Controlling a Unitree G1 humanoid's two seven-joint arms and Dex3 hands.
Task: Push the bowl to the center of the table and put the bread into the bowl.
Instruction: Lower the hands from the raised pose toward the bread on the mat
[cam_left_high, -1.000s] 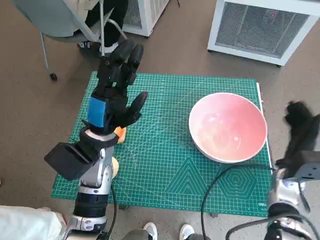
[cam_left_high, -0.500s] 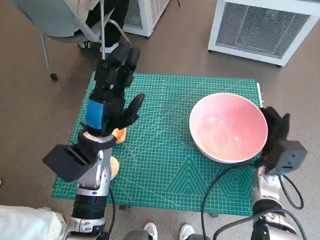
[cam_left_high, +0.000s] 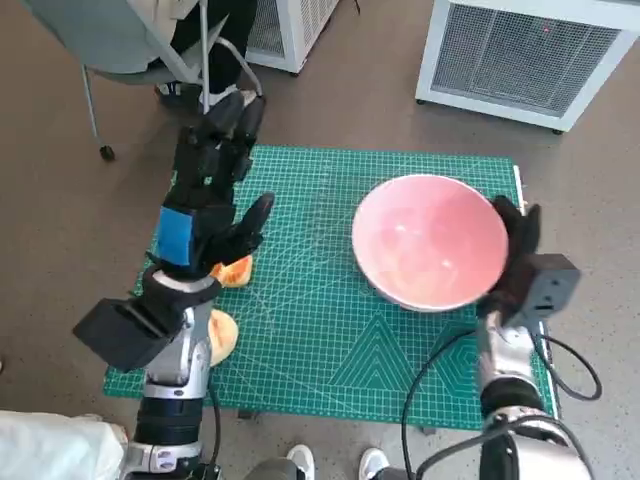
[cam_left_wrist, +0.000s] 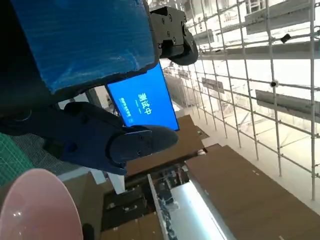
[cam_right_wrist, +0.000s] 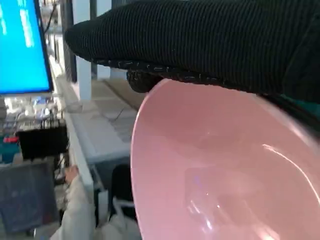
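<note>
Open green mat between left hand and pink bowl — right hand against bowl's rim

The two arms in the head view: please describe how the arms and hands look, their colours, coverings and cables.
Both forearms are pale silver-grey cylinders, and each carries a black box near the wrist. The left hand is black, with bright blue tape across its back. The right hand wears a black knitted glove, ribbed in the right wrist view. Black cables loop beside the right forearm.
</note>
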